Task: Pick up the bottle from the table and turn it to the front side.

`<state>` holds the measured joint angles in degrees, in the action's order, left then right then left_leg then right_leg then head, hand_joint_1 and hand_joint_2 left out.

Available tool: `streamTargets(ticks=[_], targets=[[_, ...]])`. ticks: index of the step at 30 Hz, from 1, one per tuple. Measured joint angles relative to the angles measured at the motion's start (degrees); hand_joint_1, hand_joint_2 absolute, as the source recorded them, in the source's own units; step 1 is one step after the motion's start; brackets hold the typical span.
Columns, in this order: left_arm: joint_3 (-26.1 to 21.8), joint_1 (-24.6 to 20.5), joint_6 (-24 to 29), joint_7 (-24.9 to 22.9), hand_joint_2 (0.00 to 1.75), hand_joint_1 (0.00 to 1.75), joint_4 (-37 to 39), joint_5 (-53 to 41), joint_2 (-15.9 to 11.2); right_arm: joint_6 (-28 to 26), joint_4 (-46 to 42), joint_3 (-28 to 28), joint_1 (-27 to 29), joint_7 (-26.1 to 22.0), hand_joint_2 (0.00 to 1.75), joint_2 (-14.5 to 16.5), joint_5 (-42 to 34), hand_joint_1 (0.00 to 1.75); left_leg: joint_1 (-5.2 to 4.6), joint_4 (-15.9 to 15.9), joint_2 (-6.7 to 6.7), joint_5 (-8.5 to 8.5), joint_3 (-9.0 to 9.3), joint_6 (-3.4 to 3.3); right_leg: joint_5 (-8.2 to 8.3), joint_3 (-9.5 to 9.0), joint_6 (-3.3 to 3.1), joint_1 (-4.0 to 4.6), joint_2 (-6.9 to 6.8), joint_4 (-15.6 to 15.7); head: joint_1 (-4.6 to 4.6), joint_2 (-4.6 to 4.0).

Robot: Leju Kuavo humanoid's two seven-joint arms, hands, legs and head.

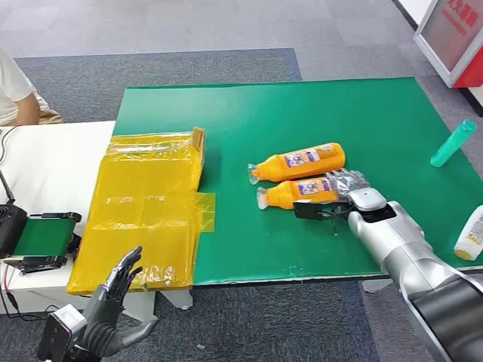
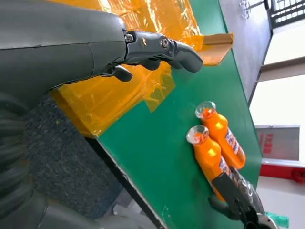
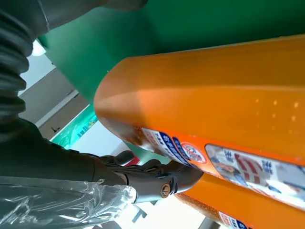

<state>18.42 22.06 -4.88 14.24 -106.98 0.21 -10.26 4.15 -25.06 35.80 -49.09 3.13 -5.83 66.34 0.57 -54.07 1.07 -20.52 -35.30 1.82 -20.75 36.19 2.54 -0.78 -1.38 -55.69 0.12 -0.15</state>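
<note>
Fingers (image 1: 346, 183) of right hand (image 1: 336, 197) around nearer orange bottle (image 1: 296, 193), L hand (image 1: 117, 290) open.

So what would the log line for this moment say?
right hand at near bottle, grip unclear | far bottle lying | left hand open, off table
</note>
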Motion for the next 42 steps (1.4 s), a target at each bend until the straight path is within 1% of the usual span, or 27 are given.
streamTargets(ticks=[10, 12, 13, 14, 16, 17, 18, 36, 38, 42], targets=[[1.64, 0.91, 1.48, -0.35, 1.75, 0.0, -0.67, 0.63, -1.03, 0.0, 1.21, 0.0, -0.02, 0.17, 1.75, 0.78, 0.04, 0.0, 0.0, 0.0, 0.0, 0.0, 0.0, 0.0, 0.0, 0.0, 0.0, 0.0, 0.0, 0.0, 0.0, 0.0], [2.21, 0.92, 2.46, -0.43, 1.75, 0.0, -0.73, 0.99, -1.45, 0.0, 1.41, 0.0, -0.06, 0.17, 1.75, 0.95, 0.07, 0.02, 0.0, 0.0, 0.0, 0.0, 0.0, 0.0, 0.0, 0.0, 0.0, 0.0, 0.0, 0.0, -0.01, 0.0], [2.45, 0.92, 2.78, -0.44, 1.75, 0.0, -0.79, 1.19, -1.67, 0.0, 1.5, 0.0, -0.06, 0.17, 1.75, 1.03, 0.09, 0.09, 0.0, 0.0, 0.0, 0.0, 0.0, 0.0, 0.0, 0.0, 0.0, 0.0, 0.0, 0.0, -0.01, 0.0], [2.64, 0.91, 2.97, -0.44, 1.75, 0.0, -0.86, 1.31, -1.86, 0.0, 1.57, 0.0, -0.07, 0.17, 1.75, 1.09, 0.1, 0.41, 0.0, 0.0, 0.0, 0.0, 0.0, 0.0, 0.0, 0.0, 0.0, 0.0, 0.0, 0.0, -0.01, 0.0], [2.9, 0.9, 3.12, -0.45, 1.75, 0.0, -0.97, 1.48, -2.17, 0.0, 1.72, 0.0, -0.09, 0.17, 1.75, 1.21, 0.12, 1.26, 0.0, 0.0, 0.0, 0.0, 0.0, 0.0, 0.0, 0.0, 0.0, 0.0, 0.0, 0.0, 0.0, 0.0], [3.04, 0.89, 3.14, -0.45, 1.75, 0.0, -1.02, 1.5, -2.31, 0.0, 1.79, 0.0, -0.1, 0.17, 1.75, 1.28, 0.13, 1.62, 0.0, 0.0, 0.0, 0.0, 0.0, 0.0, 0.0, 0.0, 0.0, 0.0, 0.0, 0.0, 0.01, 0.0], [3.17, 0.88, 3.15, -0.45, 1.75, 0.0, -1.06, 1.51, -2.43, 0.0, 1.86, 0.0, -0.12, 0.17, 1.75, 1.33, 0.14, 1.74, 0.0, 0.0, 0.0, 0.0, 0.0, 0.0, 0.0, 0.0, 0.0, 0.0, 0.0, 0.0, 0.01, 0.0], [4.05, 0.15, 2.86, -0.42, 1.75, 0.0, -1.1, 1.67, -3.16, -0.19, 2.36, -0.03, -0.61, -0.07, 1.75, 1.48, 0.16, 1.75, 0.0, 0.0, 0.0, 0.0, 0.01, 0.0, 0.01, -0.01, 0.0, 0.0, 0.0, 0.0, 0.01, 0.0], [4.07, 0.02, 2.76, -0.4, 1.75, 0.0, -1.1, 1.69, -3.15, -0.81, 2.37, -0.19, -0.55, -0.48, 1.75, 1.48, -0.3, 1.75, 0.0, 0.0, 0.0, 0.0, 0.01, 0.0, 0.01, 0.0, 0.0, 0.0, 0.0, 0.0, 0.0, 0.0], [4.07, -0.26, 2.53, -0.25, 1.75, 0.0, -1.1, 2.01, -3.14, -4.31, 2.2, -1.65, 0.03, -2.18, 1.75, 1.52, -3.3, 1.75, 0.0, 0.0, 0.0, 0.0, 0.0, 0.0, 0.01, 0.0, 0.0, 0.0, 0.0, 0.0, 0.0, 0.0]])
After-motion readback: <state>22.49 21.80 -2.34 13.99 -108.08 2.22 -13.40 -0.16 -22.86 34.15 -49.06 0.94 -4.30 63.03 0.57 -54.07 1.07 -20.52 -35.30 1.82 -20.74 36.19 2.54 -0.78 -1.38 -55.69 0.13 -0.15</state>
